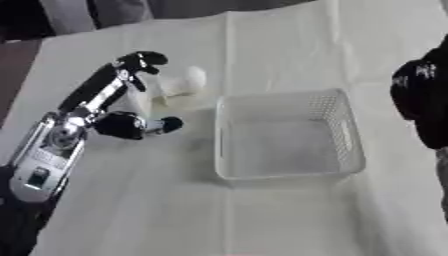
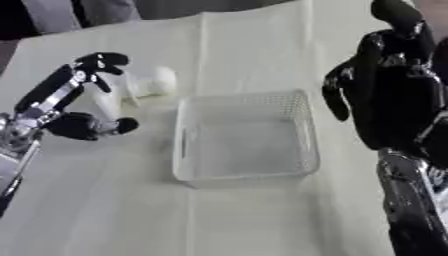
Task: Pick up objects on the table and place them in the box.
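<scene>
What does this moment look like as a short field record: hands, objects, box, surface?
left hand: open, fingers reaching over the white object, thumb below; contact unclear
right hand: raised at the right side, fingers curled, holding nothing
white object: small, rounded, lying on the cloth beyond the box's left corner
box: white perforated basket, nothing visible inside
surface: white tablecloth with fold creases

You have a white cloth (image 1: 262,220) covering most of the work surface, with fold creases running across it. At the upper left of the frame a dark brown strip of table (image 1: 16,70) shows beside it. Along the top edge a person's grey clothing (image 1: 96,12) appears.
</scene>
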Available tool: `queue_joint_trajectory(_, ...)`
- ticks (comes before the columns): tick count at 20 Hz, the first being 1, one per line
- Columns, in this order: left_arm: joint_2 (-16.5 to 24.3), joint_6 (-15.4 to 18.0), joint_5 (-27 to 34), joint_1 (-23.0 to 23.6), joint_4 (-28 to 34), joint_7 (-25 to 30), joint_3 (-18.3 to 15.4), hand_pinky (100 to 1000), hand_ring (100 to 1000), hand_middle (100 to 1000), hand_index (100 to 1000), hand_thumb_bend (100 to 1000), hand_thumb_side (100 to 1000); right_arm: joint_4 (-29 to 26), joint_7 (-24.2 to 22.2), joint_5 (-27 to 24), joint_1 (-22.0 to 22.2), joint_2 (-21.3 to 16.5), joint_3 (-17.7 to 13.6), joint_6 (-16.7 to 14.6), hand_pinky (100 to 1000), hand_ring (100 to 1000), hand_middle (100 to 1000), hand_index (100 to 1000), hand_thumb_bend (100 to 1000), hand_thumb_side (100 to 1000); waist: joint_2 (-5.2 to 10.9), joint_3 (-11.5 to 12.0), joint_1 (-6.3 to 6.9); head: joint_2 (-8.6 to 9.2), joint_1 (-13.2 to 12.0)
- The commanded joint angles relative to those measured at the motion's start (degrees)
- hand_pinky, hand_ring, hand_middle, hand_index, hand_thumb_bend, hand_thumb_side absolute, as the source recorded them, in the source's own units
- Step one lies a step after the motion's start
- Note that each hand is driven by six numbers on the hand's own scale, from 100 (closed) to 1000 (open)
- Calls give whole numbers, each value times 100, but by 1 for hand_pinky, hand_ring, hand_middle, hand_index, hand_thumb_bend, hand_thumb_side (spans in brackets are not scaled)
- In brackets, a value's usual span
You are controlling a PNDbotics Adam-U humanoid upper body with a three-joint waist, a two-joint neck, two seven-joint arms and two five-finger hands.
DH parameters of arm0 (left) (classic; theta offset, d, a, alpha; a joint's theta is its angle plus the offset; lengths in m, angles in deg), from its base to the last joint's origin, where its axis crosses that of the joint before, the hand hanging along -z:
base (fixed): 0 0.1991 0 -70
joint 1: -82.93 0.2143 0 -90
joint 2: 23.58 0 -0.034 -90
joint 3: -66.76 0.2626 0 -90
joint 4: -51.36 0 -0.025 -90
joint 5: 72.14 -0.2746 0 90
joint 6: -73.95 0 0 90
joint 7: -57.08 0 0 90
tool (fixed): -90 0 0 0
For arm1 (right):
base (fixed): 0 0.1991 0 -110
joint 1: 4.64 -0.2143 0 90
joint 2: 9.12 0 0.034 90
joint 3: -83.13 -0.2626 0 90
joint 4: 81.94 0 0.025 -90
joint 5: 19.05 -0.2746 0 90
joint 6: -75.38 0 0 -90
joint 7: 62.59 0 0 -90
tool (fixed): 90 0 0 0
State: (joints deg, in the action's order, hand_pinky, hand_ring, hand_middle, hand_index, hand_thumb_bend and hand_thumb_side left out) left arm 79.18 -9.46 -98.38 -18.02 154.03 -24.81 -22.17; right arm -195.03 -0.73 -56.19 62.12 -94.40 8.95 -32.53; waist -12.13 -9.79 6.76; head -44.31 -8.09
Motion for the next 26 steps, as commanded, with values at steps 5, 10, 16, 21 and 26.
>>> queue_joint_trajectory(5,335,65,-59,-269,-228,-166,-20,581,801,857,905,723,669,-70,-38,-38,-76,-52,-5,7,100,100,344,862,100,832,104,-24,-31,19,-56)
queue_joint_trajectory(10,300,128,-111,-426,-329,-212,26,583,798,852,900,725,658,-62,-51,-45,-77,-56,10,17,100,100,366,870,100,830,108,-33,-20,19,-53)
queue_joint_trajectory(16,111,163,-233,-589,-484,-252,77,582,796,850,897,722,656,-56,-71,-52,-75,-60,25,30,100,100,368,867,100,831,122,-34,-10,19,-44)
queue_joint_trajectory(21,-64,208,-281,-726,-631,-233,134,582,798,852,896,714,660,-41,-34,-64,-63,-49,25,25,100,174,341,859,100,817,144,-32,1,19,-44)
queue_joint_trajectory(26,-114,242,-320,-775,-752,-233,170,585,798,852,896,707,669,-32,4,-52,-45,-48,26,21,100,206,347,860,100,814,154,-35,18,19,-42)
